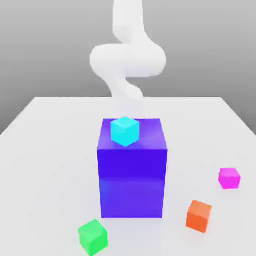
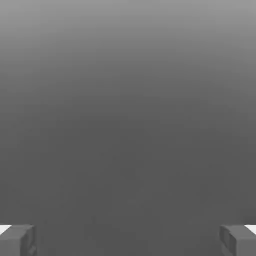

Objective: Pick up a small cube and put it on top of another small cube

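The small magenta cube (image 1: 229, 178) sits on the white table (image 1: 45, 150) at the exterior view's right, toward the front. The small green cube (image 1: 93, 236) rests near the front edge, left of centre. They lie far apart, with nothing on either one. My white arm (image 1: 127, 60) curls above the back of the table, well away from both cubes. In the hand view my gripper (image 2: 128, 242) is open, its two grey fingertips (image 2: 17, 240) spread wide with nothing but plain grey background between them.
A big blue block (image 1: 132, 175) stands mid-table between the arm and the front edge, with a small cyan cube (image 1: 124, 131) on its top. A small orange cube (image 1: 199, 215) lies front right, between the green and magenta cubes.
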